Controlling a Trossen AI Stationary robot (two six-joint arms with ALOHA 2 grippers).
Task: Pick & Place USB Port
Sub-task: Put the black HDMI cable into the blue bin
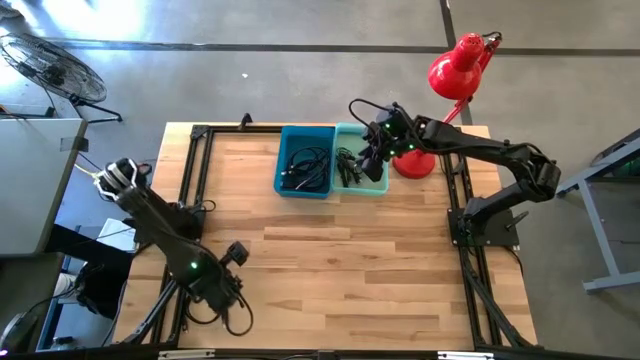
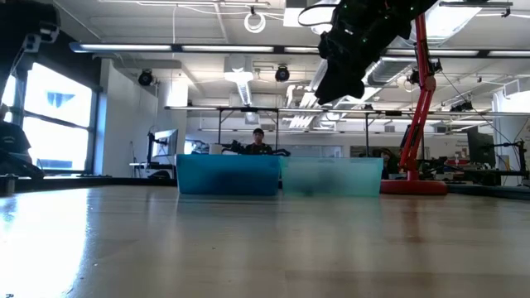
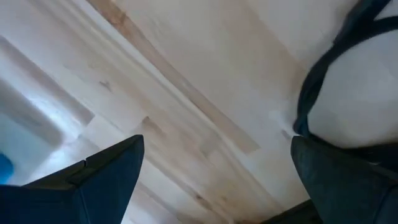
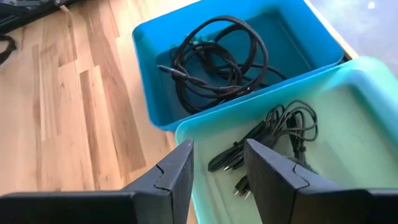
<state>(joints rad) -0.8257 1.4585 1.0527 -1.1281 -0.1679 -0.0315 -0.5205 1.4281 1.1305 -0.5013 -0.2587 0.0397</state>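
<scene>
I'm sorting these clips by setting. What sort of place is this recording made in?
Most likely a robotics lab or workshop in an open industrial hall. A wooden table carries two mounted robot arms, with a red lamp clamped on. Behind it the low view shows desks with monitors, exposed ceiling lights and a seated person.

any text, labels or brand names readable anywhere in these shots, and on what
None can be read.
Blue bin and teal bin: plain walls, no label showing.
Cables in the blue bin: no print legible.
Red lamp: no marking visible.
Right pincer and left pincer: bare dark fingers, no lettering.
Room behind the table in the low view: any signs or screens are too small and blurred to read.
</scene>
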